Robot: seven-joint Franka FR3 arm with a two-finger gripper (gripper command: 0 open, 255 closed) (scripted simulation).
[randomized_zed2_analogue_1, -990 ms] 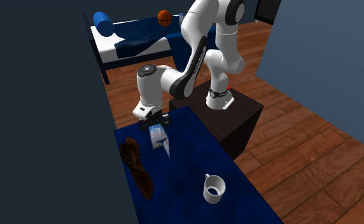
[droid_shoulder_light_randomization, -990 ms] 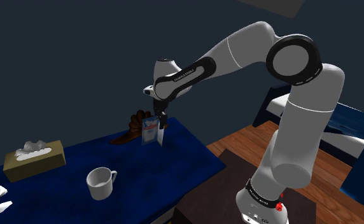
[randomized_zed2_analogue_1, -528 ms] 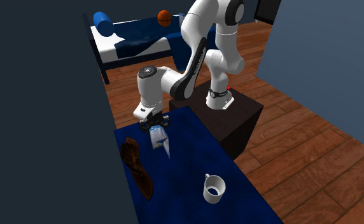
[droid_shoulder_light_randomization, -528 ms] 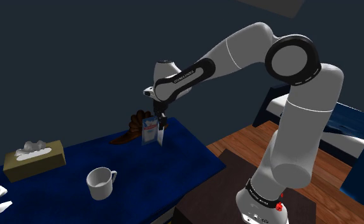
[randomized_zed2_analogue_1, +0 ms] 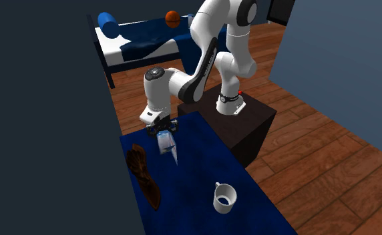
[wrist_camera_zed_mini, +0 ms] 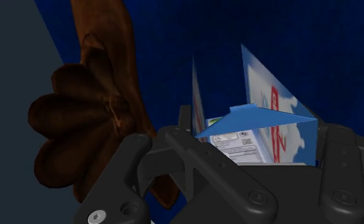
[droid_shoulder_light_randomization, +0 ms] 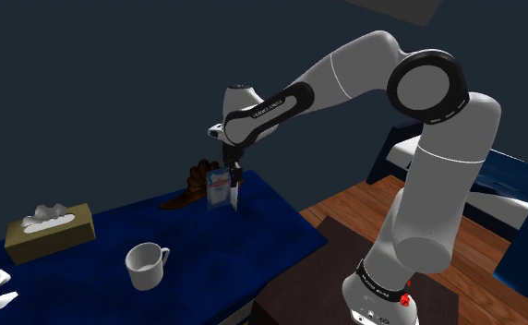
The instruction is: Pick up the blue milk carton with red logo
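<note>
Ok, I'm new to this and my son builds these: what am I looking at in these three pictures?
It is a simulated white robot arm standing on a dark box. One picture looks over its shoulder, one faces it along the blue table, and one comes from a camera on its hand. Its black gripper is closed on the top of a blue-and-white milk carton with a red logo. Also on the table are a white mug, a tissue box and a brown carved piece.

The milk carton (wrist_camera_zed_mini: 271,105) carries a red logo and small print, neither of them clear enough to read.
</note>
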